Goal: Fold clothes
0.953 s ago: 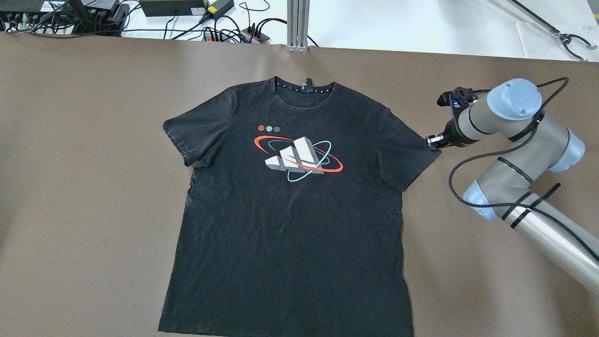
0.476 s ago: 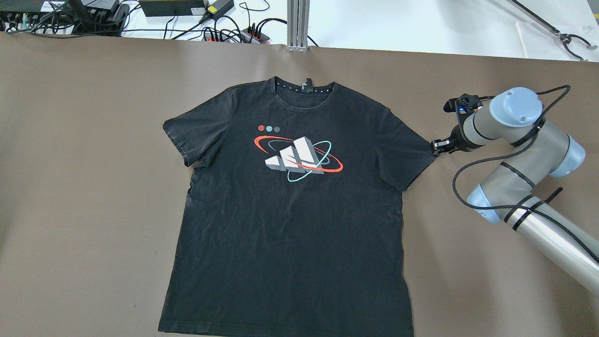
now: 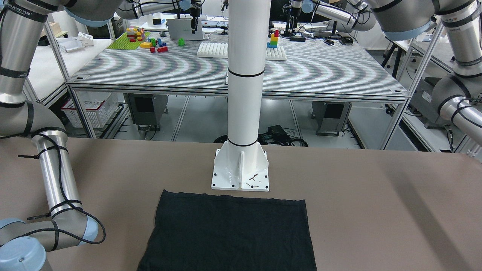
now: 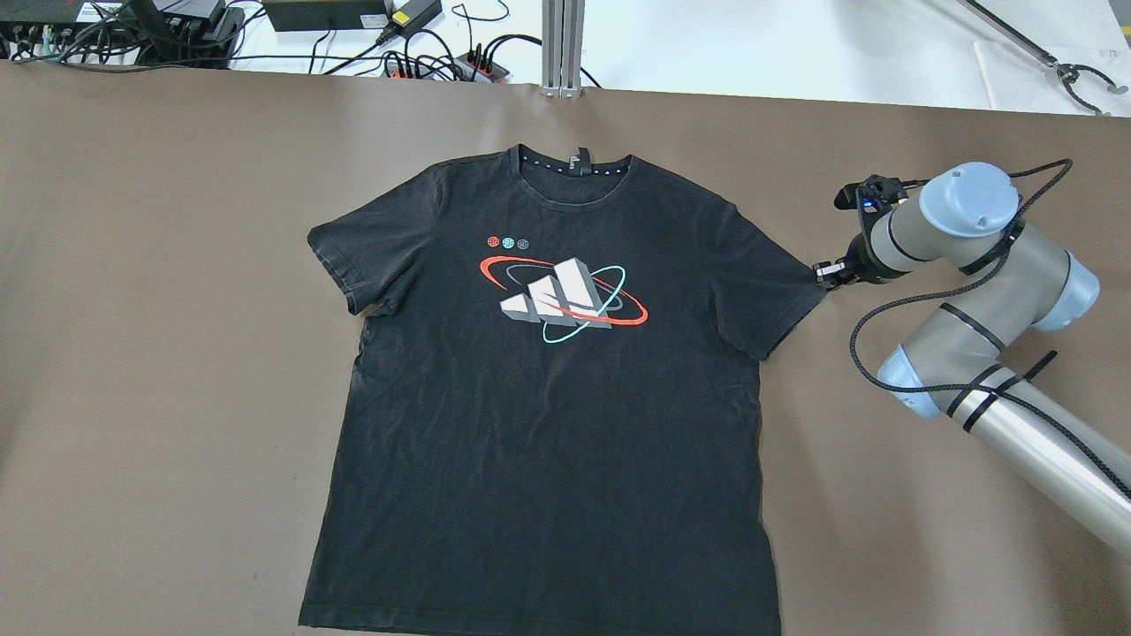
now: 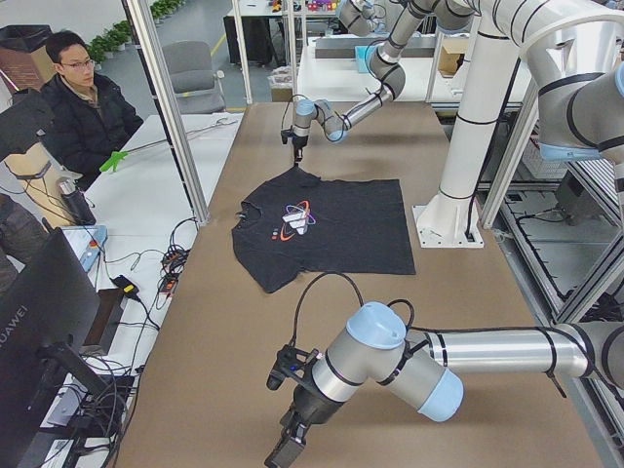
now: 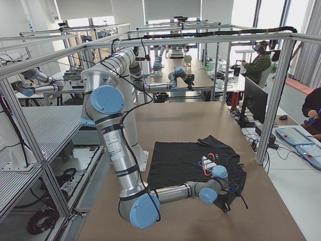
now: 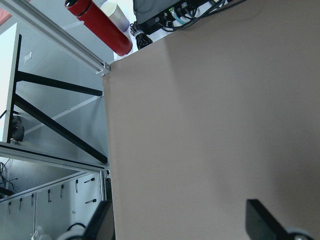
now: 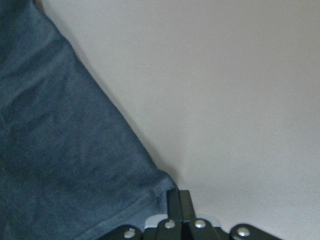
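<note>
The clothes are a black T-shirt with a red, white and teal print, lying flat and face up on the brown table, collar at the far side. Its plain lower part shows in the front-facing view. My right gripper is low at the tip of the shirt's right-hand sleeve. In the right wrist view its fingers are pressed together at the sleeve's hem corner. My left gripper is open and empty over bare table near the table's left end, far from the shirt.
The white pole's base plate stands just behind the shirt's bottom hem. Cables and power strips lie beyond the table's far edge. An operator sits past the far side. Bare brown table lies on both sides of the shirt.
My right gripper has shifted a little to the right and nearer, from over the sleeve's edge to its tip. The shirt lies as before.
</note>
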Motion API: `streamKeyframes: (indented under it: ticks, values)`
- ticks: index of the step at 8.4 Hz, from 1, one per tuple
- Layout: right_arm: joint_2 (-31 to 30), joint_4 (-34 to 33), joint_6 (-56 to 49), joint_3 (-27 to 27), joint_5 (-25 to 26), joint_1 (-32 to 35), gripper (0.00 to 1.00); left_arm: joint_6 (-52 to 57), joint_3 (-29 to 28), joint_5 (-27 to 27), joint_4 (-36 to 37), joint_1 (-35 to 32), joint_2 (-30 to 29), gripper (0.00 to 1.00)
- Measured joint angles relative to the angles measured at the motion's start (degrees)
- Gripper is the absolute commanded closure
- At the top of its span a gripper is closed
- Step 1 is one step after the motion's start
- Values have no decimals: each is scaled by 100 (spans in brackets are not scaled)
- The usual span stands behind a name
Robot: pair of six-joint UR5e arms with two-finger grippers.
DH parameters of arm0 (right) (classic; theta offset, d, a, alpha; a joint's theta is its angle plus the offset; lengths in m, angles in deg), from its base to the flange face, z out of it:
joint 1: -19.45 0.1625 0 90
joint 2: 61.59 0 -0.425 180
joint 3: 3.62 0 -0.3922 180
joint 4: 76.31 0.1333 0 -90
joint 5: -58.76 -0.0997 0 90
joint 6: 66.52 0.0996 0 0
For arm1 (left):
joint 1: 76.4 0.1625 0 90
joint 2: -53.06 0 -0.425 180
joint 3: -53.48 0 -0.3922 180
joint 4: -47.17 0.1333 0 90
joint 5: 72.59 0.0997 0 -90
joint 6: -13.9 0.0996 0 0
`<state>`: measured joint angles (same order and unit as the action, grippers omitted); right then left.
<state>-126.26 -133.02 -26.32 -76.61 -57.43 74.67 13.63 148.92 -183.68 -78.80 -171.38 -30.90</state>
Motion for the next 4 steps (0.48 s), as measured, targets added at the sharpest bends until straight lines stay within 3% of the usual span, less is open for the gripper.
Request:
streamKeyframes:
  ticks: [4]
  values:
    - [101,-88,101,-301,-72,5,100,0,1,-1,-175,6,175,7]
